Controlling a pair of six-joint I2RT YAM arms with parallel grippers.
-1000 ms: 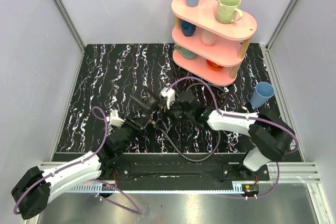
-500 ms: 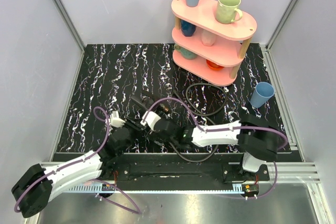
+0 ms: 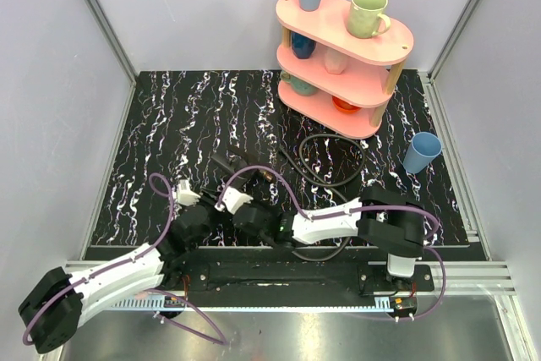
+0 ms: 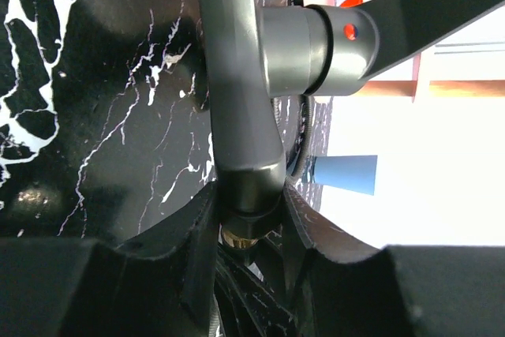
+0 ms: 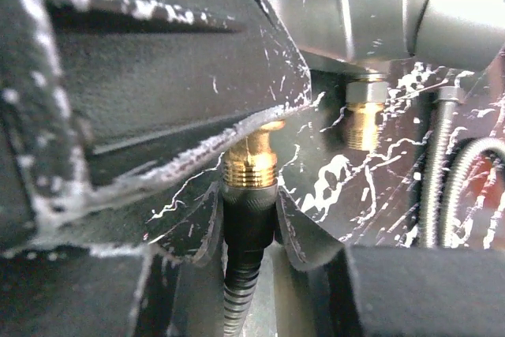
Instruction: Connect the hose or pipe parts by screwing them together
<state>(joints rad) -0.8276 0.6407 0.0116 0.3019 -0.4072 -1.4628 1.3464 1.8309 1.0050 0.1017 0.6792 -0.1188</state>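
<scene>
**A:** What does the left gripper have?

**B:** It is clamped on the lower end of the angular piece, which looks like a grey metal body from the wrist. One finger presses each side, and a brass stub shows right between them. The body runs away from the fingers to a round barrel with a red dot and a dark lever.

**A:** And the right gripper?

**B:** Its jaws are drawn in narrow around the hose. The fingers hug the black collar just below the grey body's brass threaded fitting. As far as the wrist view shows, that is a grip.

**A:** Are the two parts joined?

**B:** They meet, but I cannot tell whether they are screwed together. A second brass fitting hangs under the grey body, up and to the right of the first, with a gap between the two. The top of the first fitting sits against a dark, scuffed edge, and I cannot tell what that edge belongs to.

**A:** Where is all this on the table?

**B:** Near its front edge, a little left of centre, where both grippers meet. From above they are too bunched together to tell apart. A hose loop lies farther back, between the arms and the pink shelf. I cannot tell whether it is the same hose. A blue cup stands on the table just right of that loop.
</scene>
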